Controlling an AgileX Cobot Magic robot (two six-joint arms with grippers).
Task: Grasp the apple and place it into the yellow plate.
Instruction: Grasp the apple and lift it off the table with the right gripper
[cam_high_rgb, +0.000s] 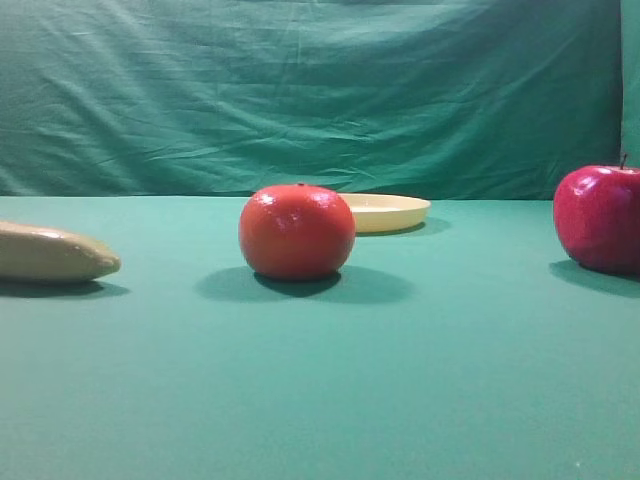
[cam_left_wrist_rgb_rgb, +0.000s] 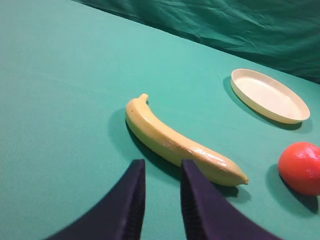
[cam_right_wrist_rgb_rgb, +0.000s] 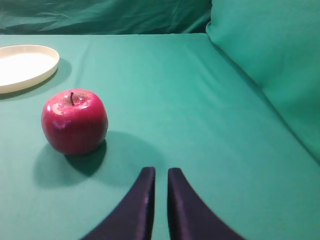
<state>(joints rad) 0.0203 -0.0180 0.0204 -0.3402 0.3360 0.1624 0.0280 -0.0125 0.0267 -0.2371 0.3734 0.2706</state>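
Green cloth covers the table (cam_high_rgb: 320, 400) and back wall. High view: one apple (cam_high_rgb: 600, 218) upright near the right edge, one tomato-like fruit (cam_high_rgb: 297, 231), one banana (cam_high_rgb: 50, 253), one bare yellow plate (cam_high_rgb: 388, 211) behind. Left wrist: my left pincer (cam_left_wrist_rgb_rgb: 161, 172) slightly parted, empty, beside the banana. Right wrist: my right pincer (cam_right_wrist_rgb_rgb: 160, 176) slightly parted, empty, short of the apple, stem up.

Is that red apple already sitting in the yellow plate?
No, the apple rests on the green cloth, apart from the yellow plate, which lies empty behind it in the right wrist view.
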